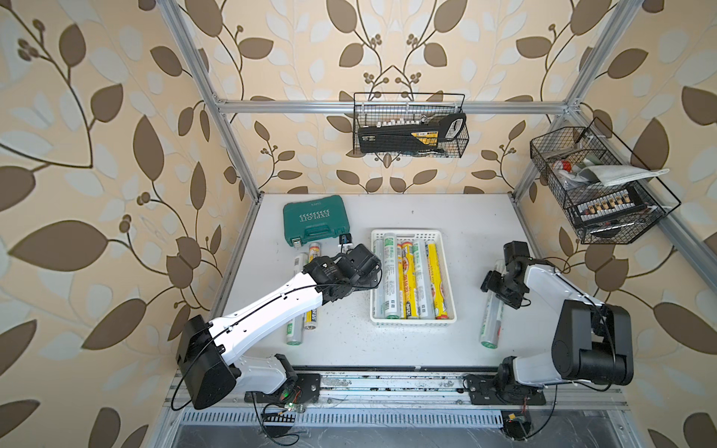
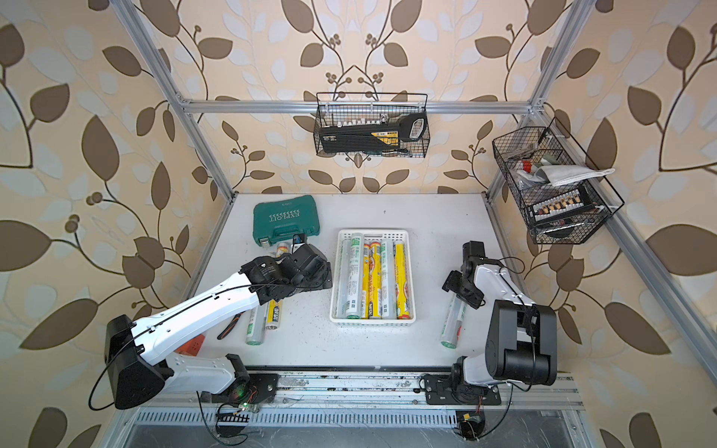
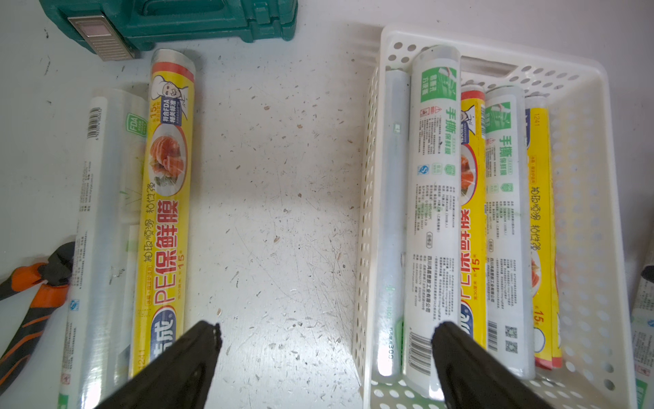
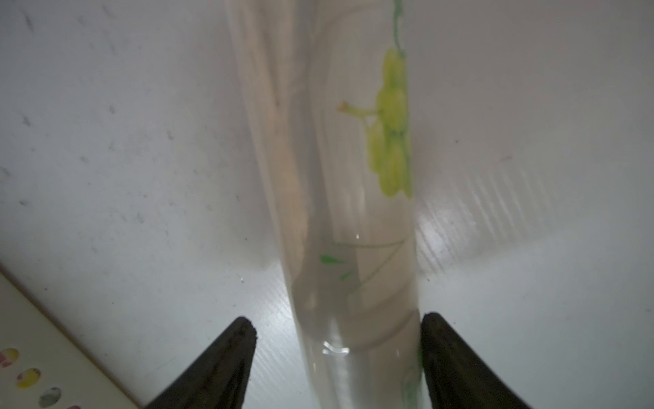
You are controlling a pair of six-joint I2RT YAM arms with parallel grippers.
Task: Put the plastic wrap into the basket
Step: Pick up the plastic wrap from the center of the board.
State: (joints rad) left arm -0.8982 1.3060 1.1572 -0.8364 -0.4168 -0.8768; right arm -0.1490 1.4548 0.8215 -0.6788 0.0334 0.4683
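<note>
Right of centre in both top views, on the white desk (image 1: pixel 341 337), a lone roll (image 1: pixel 489 326) of plastic wrap lies well apart from the basket (image 1: pixel 413 322). The right jaws stand astride its upper part. In the right wrist view they are spread, one tip just against the roll's side and the other with a strip of desk showing beside it, so nothing is pinched yet. That roll is a slim, straight cylinder in a glossy clear sleeve printed with pale green grapes. It is probably light and stiff along its length, but smooth enough to slide and round enough to roll away under a sideways nudge. A hold across the width near mid-length would likely keep it level, while one nearer an end may let the long side dip. The basket, at frame centre, is white moulded plastic with perforated walls. It already carries six rolls (image 1: pixel 421 279) side by side, some silver-white with green print and some yellow with red. Left of it, a yellow roll (image 3: pixel 166 198) and a clear roll (image 3: pixel 102 212) lie touching on the scuffed desk, below a teal case (image 3: pixel 198 17) and beside orange-handled pliers (image 3: pixel 32 301). The left jaws hang wide apart and empty over the bare strip between them and the basket.
</note>
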